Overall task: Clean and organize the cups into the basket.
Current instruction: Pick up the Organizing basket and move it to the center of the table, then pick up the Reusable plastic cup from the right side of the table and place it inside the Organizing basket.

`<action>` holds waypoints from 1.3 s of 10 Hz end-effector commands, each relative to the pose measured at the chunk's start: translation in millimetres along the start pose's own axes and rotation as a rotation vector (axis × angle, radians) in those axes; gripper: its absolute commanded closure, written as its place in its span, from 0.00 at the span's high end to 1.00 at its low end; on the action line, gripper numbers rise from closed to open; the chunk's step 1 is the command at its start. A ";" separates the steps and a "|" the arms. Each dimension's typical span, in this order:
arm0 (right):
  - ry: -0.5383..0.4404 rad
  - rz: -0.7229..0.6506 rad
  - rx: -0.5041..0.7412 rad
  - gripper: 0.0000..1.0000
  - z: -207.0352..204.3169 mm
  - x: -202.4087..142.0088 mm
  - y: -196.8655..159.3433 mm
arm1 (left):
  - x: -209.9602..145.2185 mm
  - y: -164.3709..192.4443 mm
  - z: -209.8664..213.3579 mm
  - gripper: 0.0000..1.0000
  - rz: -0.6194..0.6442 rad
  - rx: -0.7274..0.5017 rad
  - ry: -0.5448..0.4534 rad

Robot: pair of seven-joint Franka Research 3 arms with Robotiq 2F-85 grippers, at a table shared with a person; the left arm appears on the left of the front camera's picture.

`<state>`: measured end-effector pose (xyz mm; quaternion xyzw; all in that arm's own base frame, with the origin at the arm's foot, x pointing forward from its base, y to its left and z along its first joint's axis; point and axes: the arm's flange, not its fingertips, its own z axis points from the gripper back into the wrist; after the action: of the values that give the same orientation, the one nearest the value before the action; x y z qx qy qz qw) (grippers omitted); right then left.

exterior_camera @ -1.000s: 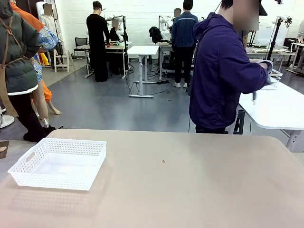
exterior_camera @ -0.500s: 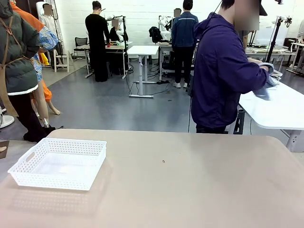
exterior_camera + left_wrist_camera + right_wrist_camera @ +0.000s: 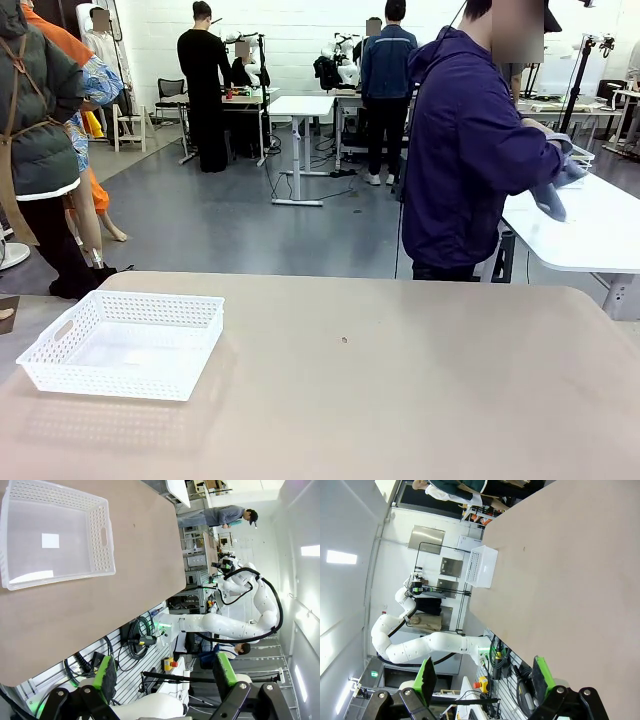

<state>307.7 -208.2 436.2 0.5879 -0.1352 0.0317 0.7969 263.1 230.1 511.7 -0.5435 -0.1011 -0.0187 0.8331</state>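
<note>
Left pincer (image 3: pixel 165 676) and right pincer (image 3: pixel 485 677): both spread wide with nothing between the pads, their bases cut off by the frame edge. The basket (image 3: pixel 110 378) rests on the worktop's (image 3: pixel 420 400) left side. Beyond the worktop, a person (image 3: pixel 460 160) turned aside handles a bluish item (image 3: pixel 552 195), too indistinct to identify.

- i see a wide tan table (image 3: pixel 420 400) across the near part of my front feed.
- beyond it, a smooth grey floor (image 3: pixel 200 220) runs back to a white-painted brick wall (image 3: pixel 290 30).
- white desks (image 3: pixel 298 105) on metal legs stand mid-room, and a dark chair (image 3: pixel 170 92) sits at far left.
- another white table (image 3: pixel 590 230) stands at right.
- my right wrist feed shows a bright rectangular light panel (image 3: pixel 341 557).
</note>
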 end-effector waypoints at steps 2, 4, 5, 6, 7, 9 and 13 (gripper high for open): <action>0.002 0.000 0.000 1.00 1.6 0.6 -0.4 | -1.7 -0.5 1.2 1.00 0.001 -0.004 0.000; 0.002 0.000 0.000 1.00 1.6 0.6 -0.4 | -1.7 -0.5 1.2 1.00 0.001 -0.004 0.000; 0.002 0.000 0.000 1.00 1.6 0.6 -0.4 | -1.7 -0.5 1.2 1.00 0.001 -0.004 0.000; 0.002 0.000 0.000 1.00 1.6 0.6 -0.4 | -1.7 -0.5 1.2 1.00 0.001 -0.004 0.000; 0.002 0.000 0.000 1.00 1.6 0.6 -0.4 | -1.7 -0.5 1.2 1.00 0.001 -0.004 0.000; 0.002 0.000 0.000 1.00 1.6 0.6 -0.4 | -1.7 -0.5 1.2 1.00 0.001 -0.004 0.000; 0.002 0.000 0.000 1.00 1.6 0.6 -0.4 | -1.7 -0.5 1.2 1.00 0.001 -0.004 0.000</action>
<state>307.7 -208.2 436.2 0.5879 -0.1352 0.0317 0.7969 263.1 230.1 511.7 -0.5435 -0.1011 -0.0187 0.8331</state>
